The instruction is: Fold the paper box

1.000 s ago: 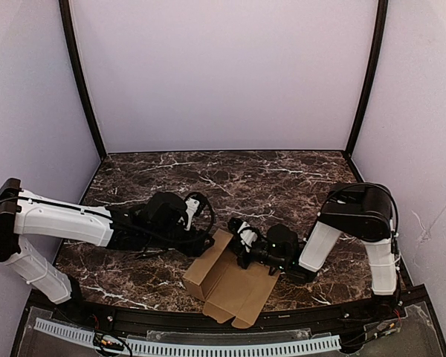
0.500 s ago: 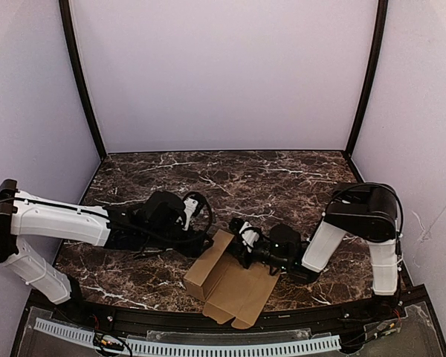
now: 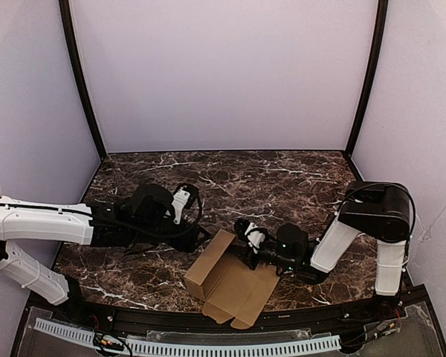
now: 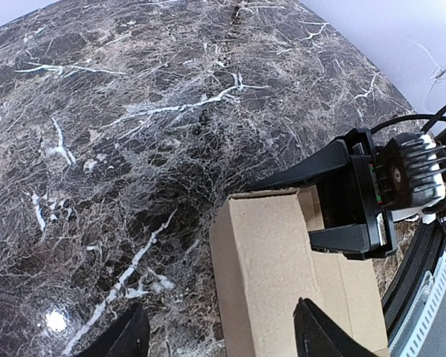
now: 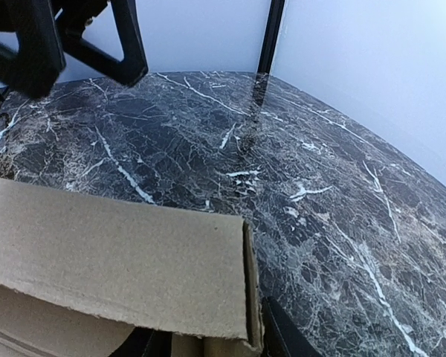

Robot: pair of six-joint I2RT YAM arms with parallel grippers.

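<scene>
Brown paper box point(image 3: 227, 279): raised wall between parted jaws of my right gripper point(image 3: 242, 244); left gripper point(image 4: 223, 336) spread too. I'd pinch near the crease, fold square.

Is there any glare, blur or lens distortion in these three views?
Left wrist: a small glare spot on the table, lower left; its edge curves, wide-angle distortion. Right wrist: the box, very close, looks slightly soft. Top: even light, no strong glare.
</scene>
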